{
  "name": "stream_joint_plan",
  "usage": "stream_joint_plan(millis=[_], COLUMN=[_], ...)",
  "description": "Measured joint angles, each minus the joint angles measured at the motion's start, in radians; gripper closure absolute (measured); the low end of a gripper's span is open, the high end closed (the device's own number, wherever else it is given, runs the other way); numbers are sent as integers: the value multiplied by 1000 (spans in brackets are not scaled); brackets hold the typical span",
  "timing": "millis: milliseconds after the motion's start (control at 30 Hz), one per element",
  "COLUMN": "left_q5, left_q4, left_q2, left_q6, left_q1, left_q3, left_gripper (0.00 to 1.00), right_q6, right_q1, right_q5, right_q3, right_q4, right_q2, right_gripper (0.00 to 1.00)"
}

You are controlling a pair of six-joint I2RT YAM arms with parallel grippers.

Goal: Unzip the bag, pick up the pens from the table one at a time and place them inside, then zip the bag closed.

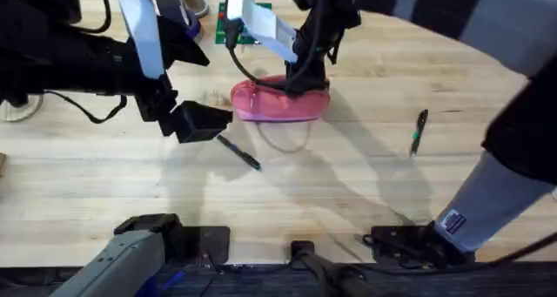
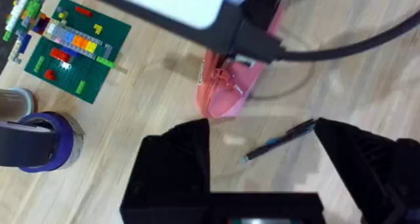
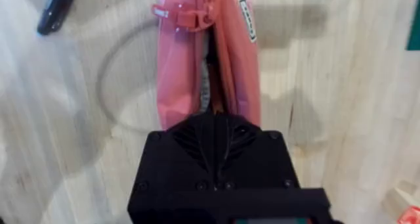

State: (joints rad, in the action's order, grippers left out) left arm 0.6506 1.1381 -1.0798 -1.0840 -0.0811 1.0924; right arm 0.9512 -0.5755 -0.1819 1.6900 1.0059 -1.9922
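Left gripper hangs spread wide, holding nothing, high above the near pen lying on the table. Pink bag sits mid-table, its zipper partly parted; right gripper is pressed down onto its top edge, fingers shut together in the opening. Second pen lies well apart to the right.

one bag; two pens

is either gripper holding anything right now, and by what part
The right gripper is shut on nothing, its fingertips in the bag's opening. The left gripper is open, holding nothing, above a pen.
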Motion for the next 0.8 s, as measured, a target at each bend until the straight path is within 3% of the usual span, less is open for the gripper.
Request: stream_joint_plan(millis=[333,467,533,667,700,800], left_q5=[0,0,0,-1,-1,0], left_q4=[0,0,0,0,0,0], left_q2=[0,0,0,0,0,0], left_q6=[0,0,0,0,0,0], left_q1=[0,0,0,0,0,0], left_q3=[0,0,0,0,0,0], left_gripper=[7,7,7,8,8,8], right_q6=[0,0,0,0,3,3], right_q1=[0,0,0,0,0,0], right_q5=[-6,-6,-6,-6,-6,-6], right_q3=[-5,-5,-5,-6,-7,-7], right_q4=[-22,-22,-21,-17,-15,-9], right_q2=[-27,-27,-27,-27,-27,-27], right_gripper=[969,920,719,138,35,6])
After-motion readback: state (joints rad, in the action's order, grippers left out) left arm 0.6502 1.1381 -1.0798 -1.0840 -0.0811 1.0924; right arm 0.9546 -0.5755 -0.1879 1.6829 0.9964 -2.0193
